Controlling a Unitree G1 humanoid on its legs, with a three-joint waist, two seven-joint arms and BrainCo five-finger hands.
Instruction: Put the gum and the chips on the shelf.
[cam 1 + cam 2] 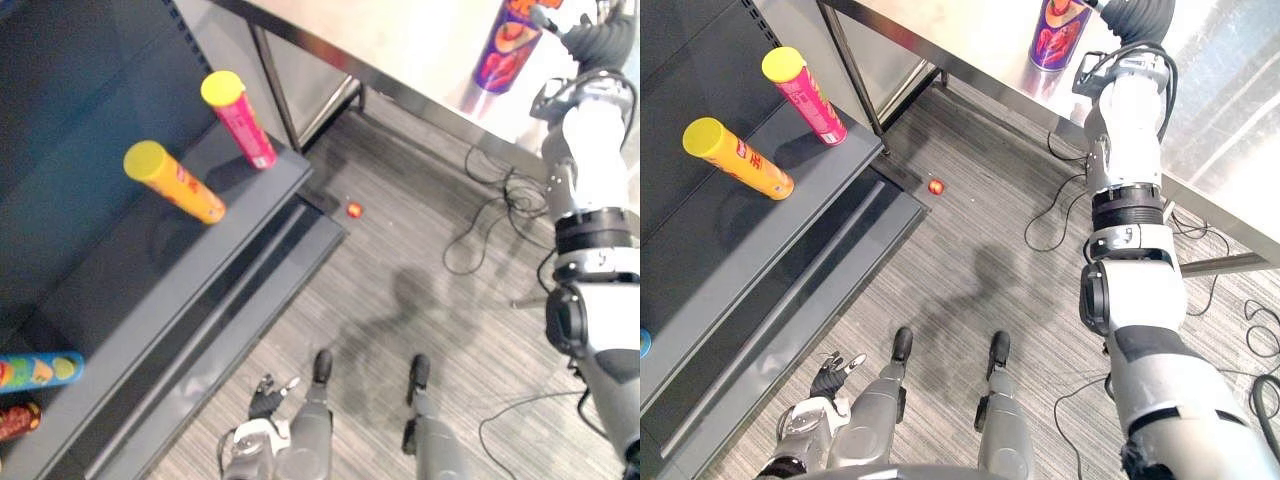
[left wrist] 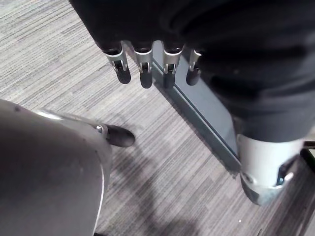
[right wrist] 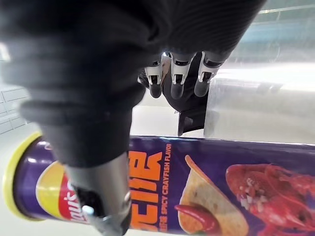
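Bracketing purple chips can (image 3: 211, 189): right hand (image 3: 183, 97) thumb, fingers.

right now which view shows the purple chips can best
The right wrist view: the purple chips can spans it close up, beside the right hand. Both eye views show it distant, upright on the table.

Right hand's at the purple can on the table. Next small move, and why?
Probably close the right hand round the purple chips can. The can stands upright on the table, the thumb lies across it, and the fingers look straight, not yet wrapped, so there seems to be no grip for lifting. The left hand hangs idle.
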